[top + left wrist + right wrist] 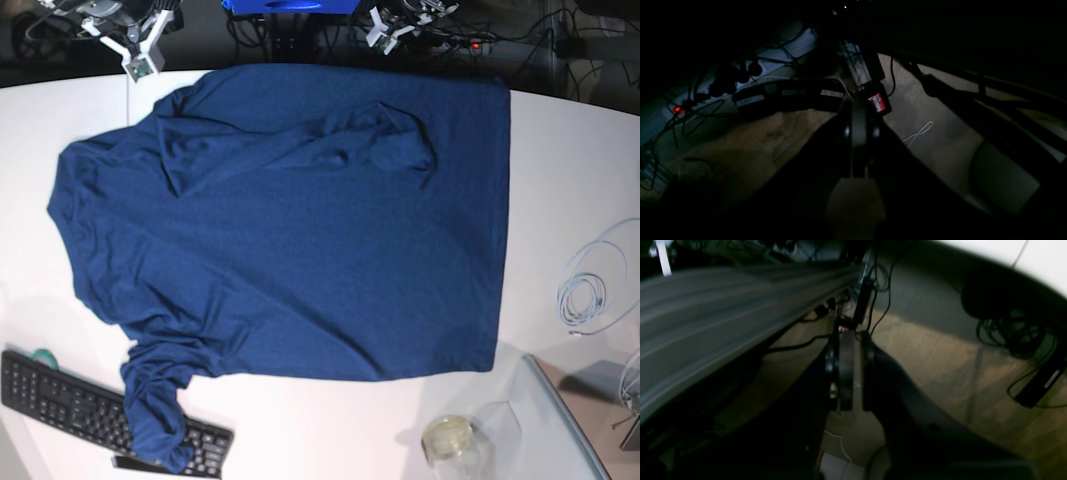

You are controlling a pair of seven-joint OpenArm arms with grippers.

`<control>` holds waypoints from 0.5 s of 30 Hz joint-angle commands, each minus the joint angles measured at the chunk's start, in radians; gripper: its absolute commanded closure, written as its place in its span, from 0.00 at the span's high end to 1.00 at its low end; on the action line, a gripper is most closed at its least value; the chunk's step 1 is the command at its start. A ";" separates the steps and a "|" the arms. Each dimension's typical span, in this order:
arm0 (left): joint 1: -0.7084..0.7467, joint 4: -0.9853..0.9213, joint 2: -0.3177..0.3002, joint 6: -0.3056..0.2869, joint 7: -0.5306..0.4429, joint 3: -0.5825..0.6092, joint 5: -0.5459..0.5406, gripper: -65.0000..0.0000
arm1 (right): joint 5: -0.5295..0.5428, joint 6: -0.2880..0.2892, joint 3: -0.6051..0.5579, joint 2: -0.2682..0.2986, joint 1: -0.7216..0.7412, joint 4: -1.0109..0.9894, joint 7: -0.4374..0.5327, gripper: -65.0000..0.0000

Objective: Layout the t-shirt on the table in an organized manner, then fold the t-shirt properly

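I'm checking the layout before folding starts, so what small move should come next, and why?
Probably pull the bunched sleeve off the keyboard and spread it flat on the table. The t-shirt lies mostly spread, but that sleeve is crumpled over the keys, and the other sleeve is folded onto the body.

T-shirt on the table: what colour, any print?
The t-shirt is plain dark navy blue, no print; base view shows it best.

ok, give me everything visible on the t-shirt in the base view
The t-shirt is plain dark navy cloth without print, lying mostly flat across the white table. One sleeve is folded back over the body near the far edge; the other is bunched and draped over the black keyboard. Creases run across it. The hem side lies straight. No gripper touches it.
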 commanded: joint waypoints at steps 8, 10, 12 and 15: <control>0.003 -0.001 0.000 -0.005 -0.004 0.001 0.004 0.00 | 0.005 0.005 -0.004 0.029 -0.031 0.043 -0.004 0.06; 0.003 -0.001 0.000 -0.005 -0.004 0.001 0.004 0.00 | 0.001 0.005 0.001 0.039 -0.028 0.037 -0.003 0.06; 0.003 -0.001 0.000 -0.005 -0.004 0.001 0.004 0.00 | 0.001 -0.003 0.007 0.040 -0.026 0.032 0.002 0.06; 0.003 -0.001 0.000 -0.005 -0.004 0.000 0.004 0.00 | 0.001 -0.003 0.019 0.040 -0.023 0.023 0.004 0.06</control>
